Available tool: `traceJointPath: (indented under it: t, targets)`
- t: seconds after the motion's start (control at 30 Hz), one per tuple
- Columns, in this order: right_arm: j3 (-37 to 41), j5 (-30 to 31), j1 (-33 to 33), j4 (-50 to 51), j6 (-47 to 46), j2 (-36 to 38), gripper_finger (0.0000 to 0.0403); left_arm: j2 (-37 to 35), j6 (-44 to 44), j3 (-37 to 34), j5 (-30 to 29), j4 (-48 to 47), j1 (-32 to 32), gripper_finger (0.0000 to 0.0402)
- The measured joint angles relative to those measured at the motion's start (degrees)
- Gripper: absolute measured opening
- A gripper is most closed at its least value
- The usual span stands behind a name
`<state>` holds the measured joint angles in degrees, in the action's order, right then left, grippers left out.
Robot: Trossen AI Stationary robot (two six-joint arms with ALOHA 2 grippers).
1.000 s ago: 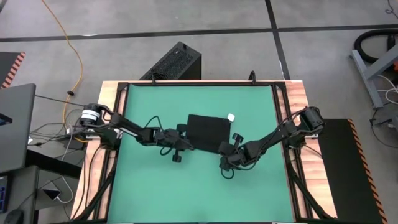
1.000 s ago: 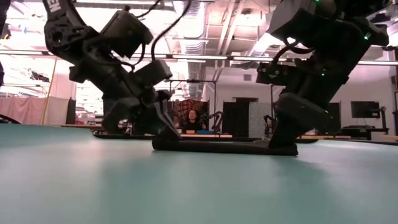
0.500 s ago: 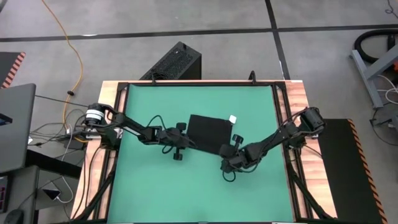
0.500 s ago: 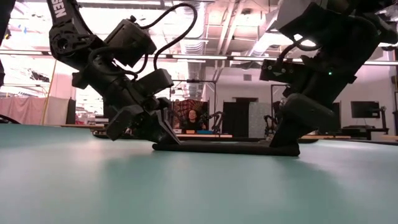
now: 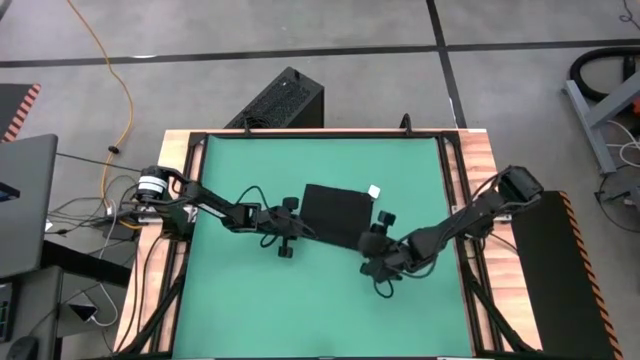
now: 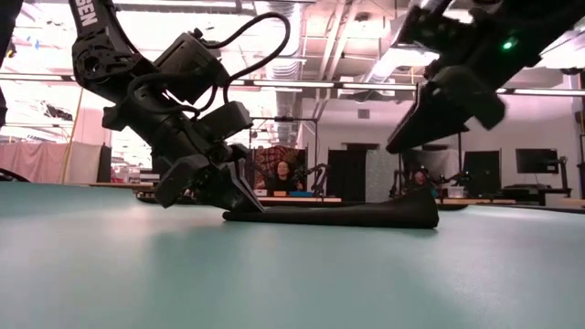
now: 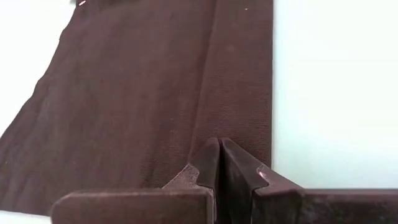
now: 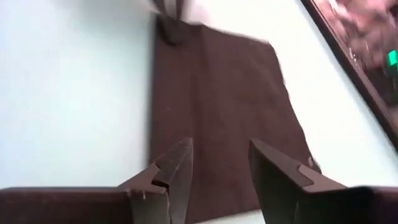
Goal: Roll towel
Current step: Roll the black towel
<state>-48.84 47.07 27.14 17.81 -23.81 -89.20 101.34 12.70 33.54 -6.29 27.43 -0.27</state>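
Towel (image 5: 335, 212), black soft cloth, lies flat on the green mat (image 5: 250, 300) between both grippers, small white tag (image 5: 372, 190) at its far right corner. Left gripper (image 5: 302, 228) is down at the towel's near-left edge, fingers (image 7: 214, 168) pressed together on the cloth edge, pinching a fold line that runs away from the fingertips along the towel in the left wrist view. Low view shows this gripper (image 6: 239, 203) touching the mat level, towel edge (image 6: 329, 217) under its tip. Right gripper (image 5: 372, 240) is just beside the towel's near-right corner, lifted off the mat; in the low view it (image 6: 411, 137) hangs above the towel's end, not touching. Its fingers (image 8: 177, 171) are spread apart with nothing between them, towel (image 8: 217, 118) ahead of the tips. That towel end is slightly bunched up in the low view. Beyond the mat: wooden table border (image 5: 485, 180), black box (image 5: 280, 100) on the floor behind the table, orange cable (image 5: 110, 70) to the far left. A person (image 6: 285, 175) sits in the room behind, small in the low view.
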Motion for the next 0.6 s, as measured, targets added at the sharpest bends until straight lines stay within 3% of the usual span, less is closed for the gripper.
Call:
traceJointPath:
  t: [0.13,0.37,0.6]
  targets:
    - [1.58,-0.44,2.04,-6.38,5.42,-2.13,0.0165,0.0,-0.76,-0.02,-0.05,-0.06,-0.02,0.0006]
    - [4.44,-0.48,1.65,-9.4,0.91,-7.79,0.0113,0.0,-0.78,-0.02,-0.08,-0.1,0.0,0.0006]
    - [5.13,-2.0,0.36,-10.42,-3.25,-11.33,0.0102,0.0,-0.78,-0.07,-0.14,-0.52,-0.02,0.0006]
